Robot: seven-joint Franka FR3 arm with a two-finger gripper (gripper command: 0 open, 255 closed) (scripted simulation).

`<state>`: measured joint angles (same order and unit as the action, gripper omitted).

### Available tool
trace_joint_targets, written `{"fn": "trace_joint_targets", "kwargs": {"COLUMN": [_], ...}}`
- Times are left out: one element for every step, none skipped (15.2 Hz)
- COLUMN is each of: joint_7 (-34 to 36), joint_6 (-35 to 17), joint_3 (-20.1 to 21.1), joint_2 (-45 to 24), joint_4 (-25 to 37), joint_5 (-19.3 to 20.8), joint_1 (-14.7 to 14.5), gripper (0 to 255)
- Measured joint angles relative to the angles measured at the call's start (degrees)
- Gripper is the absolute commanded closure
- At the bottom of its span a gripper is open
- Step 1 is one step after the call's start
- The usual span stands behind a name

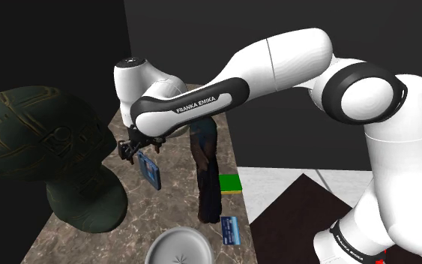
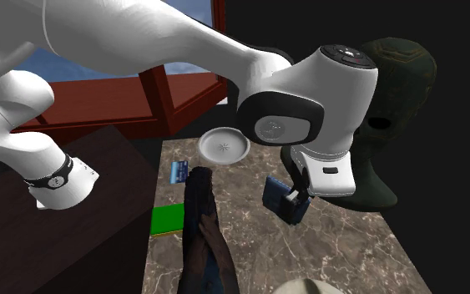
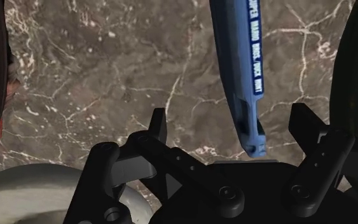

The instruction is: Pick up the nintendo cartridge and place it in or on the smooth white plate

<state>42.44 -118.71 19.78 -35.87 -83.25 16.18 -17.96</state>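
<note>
Blue and thin, the cartridge (image 1: 151,171) shows at a slant in the shoulder view, just beside the gripper (image 1: 132,150) and over the brown marble counter (image 1: 89,244). Its flat face looks toward that view's right. Its long side runs from up by the gripper down toward the plate (image 1: 181,247), which sits well apart near the bottom edge. I cannot tell if its low corner touches the counter. A flat blue card (image 1: 230,230) lies near the plate, and a long dark thing (image 1: 205,172) lies close to the way there. I think a carry could bump it.

From the second exterior view, the cartridge (image 2: 276,194) is right at the gripper (image 2: 295,203), tilted. The plate (image 2: 224,145) is off toward the upper left, apart from both.

Looking along the gripper (image 3: 231,114) in the wrist view, the two black fingers (image 3: 158,124) stand wide apart. The cartridge (image 3: 241,70) is in the gap, nearer one finger, and neither finger touches it — so nothing holds it. Its thin edge with white letters faces us. Its long axis runs up and down the picture.

Here is what I think could go wrong. If the fingers close now, the near one would reach it first and could push or twist it. Only its near end sits level with the fingertips — a pinch there may be weak, so it might slip out and drop flat on the counter (image 3: 95,76).
</note>
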Motion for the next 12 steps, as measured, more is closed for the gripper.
{"fn": "trace_joint_targets", "kwargs": {"joint_7": [0.0,0.0,0.0,0.0,0.0,0.0,0.0,0.0,0.0,0.0,0.0,0.1], "joint_6": [0.0,0.0,0.0,0.0,0.0,0.0,-0.1,-0.1,0.0,0.0,0.0,0.0], "joint_3": [0.0,0.0,0.0,0.0,0.0,0.0,0.0,0.0,0.0,0.0,0.0,0.0], "joint_2": [0.0,0.0,0.0,0.0,0.0,0.0,0.0,0.1,0.1,0.1,0.0,0.0], "joint_4": [0.0,0.0,0.0,0.0,0.0,0.0,0.1,0.1,0.1,0.1,0.1,0.2], "joint_5": [0.0,0.0,0.0,0.0,0.0,0.0,0.0,0.0,0.0,0.0,0.0,0.0], "joint_1": [0.0,0.0,0.0,0.0,0.0,0.0,0.0,0.0,0.0,0.0,0.0,-0.1], "gripper": [0,0,0,255,255,255,255,255,255,255,255,255]}}
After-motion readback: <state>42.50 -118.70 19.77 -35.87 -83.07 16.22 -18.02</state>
